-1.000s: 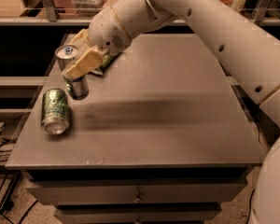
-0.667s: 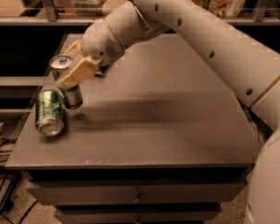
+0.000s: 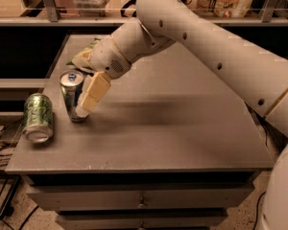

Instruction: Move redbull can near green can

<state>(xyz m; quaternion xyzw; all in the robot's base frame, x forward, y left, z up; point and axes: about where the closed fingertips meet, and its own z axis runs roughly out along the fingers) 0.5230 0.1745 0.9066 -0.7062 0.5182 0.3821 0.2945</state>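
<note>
The redbull can [image 3: 70, 92], slim with a silver top, stands upright at the table's left side. My gripper [image 3: 77, 104] reaches down from the upper right and is open around it; one cream finger [image 3: 93, 94] lies against the can's right side, and the other is hidden behind the can. The green can [image 3: 37, 117] lies on its side just left of the redbull can, near the table's left edge, with a small gap between them.
The grey table [image 3: 173, 128] has drawers below its front edge. A flat green chip bag [image 3: 88, 51] lies behind my wrist at the back left. My arm [image 3: 206, 47] spans the table's right half. Shelves with goods run along the back.
My gripper has brought the redbull can down and nearer the front, so it now stands beside the green can. The green can has moved a little to the left.
</note>
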